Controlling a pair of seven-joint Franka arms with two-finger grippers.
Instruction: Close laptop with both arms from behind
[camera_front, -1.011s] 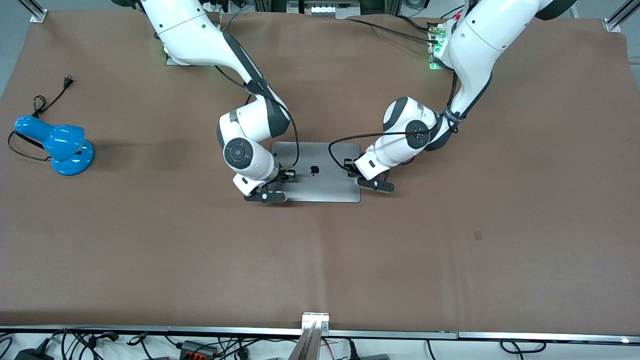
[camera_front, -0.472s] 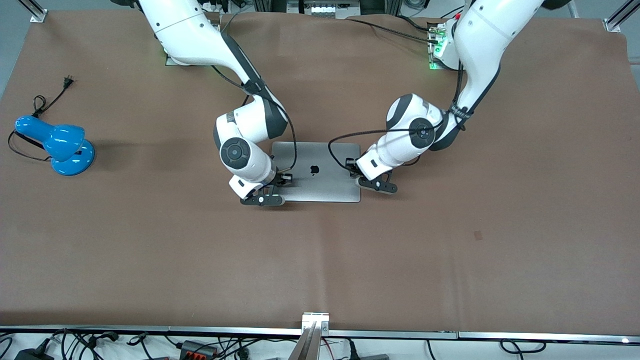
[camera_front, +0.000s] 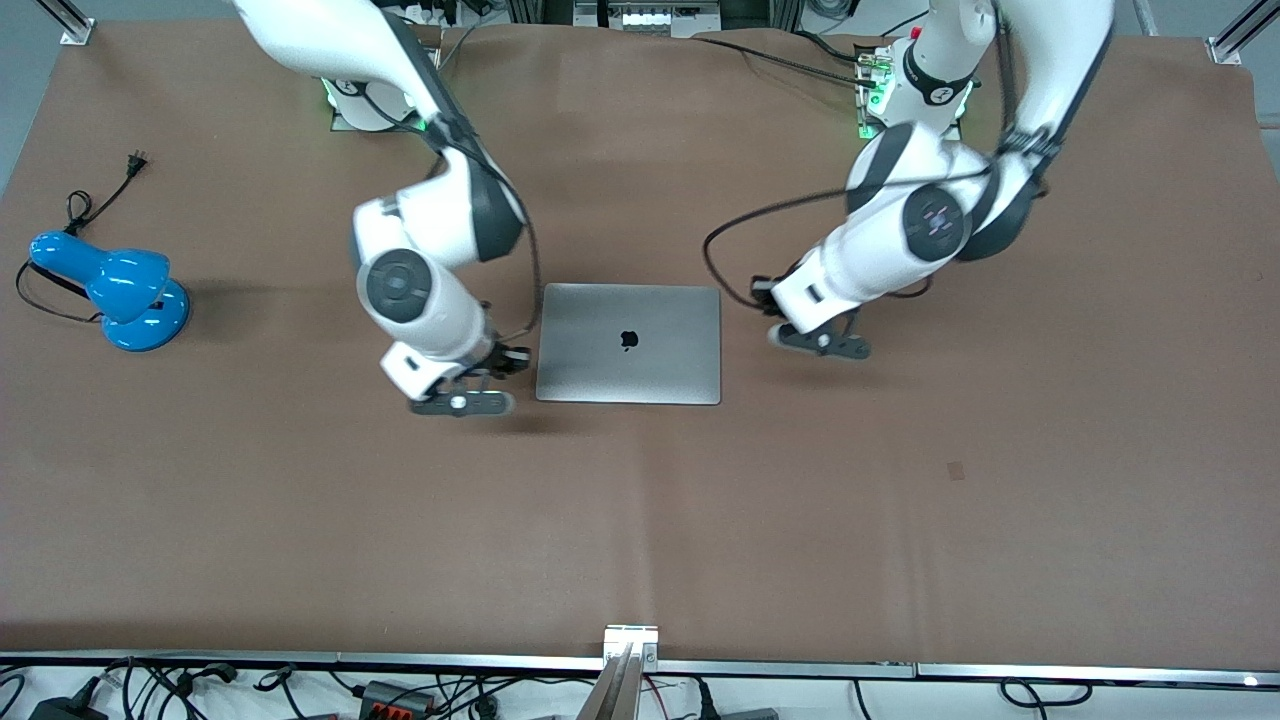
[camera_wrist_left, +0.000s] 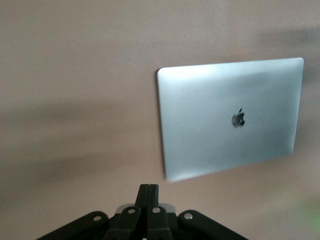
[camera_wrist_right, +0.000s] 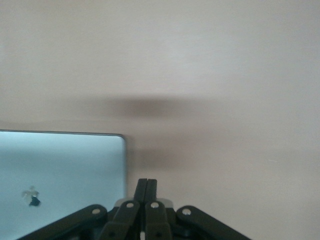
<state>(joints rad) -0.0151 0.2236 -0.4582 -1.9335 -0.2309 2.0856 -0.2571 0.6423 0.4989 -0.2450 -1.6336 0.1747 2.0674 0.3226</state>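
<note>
A brown worktop (camera_front: 640, 520) held a closed silver laptop (camera_front: 629, 343) lying flat at its middle, logo up. The left claw (camera_front: 820, 340) hung clenched and empty beside the laptop, toward the left arm's end. The right claw (camera_front: 462, 402) hung clenched, just off its other edge. A blue lamp (camera_front: 115, 290) sat well apart.

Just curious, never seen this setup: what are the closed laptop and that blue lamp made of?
The thin silver-grey laptop looks like brushed metal: matte, evenly grey, soft sheen. The glossy blue desk lamp seems plastic or painted metal; bright highlights show, but which one is unclear.
</note>
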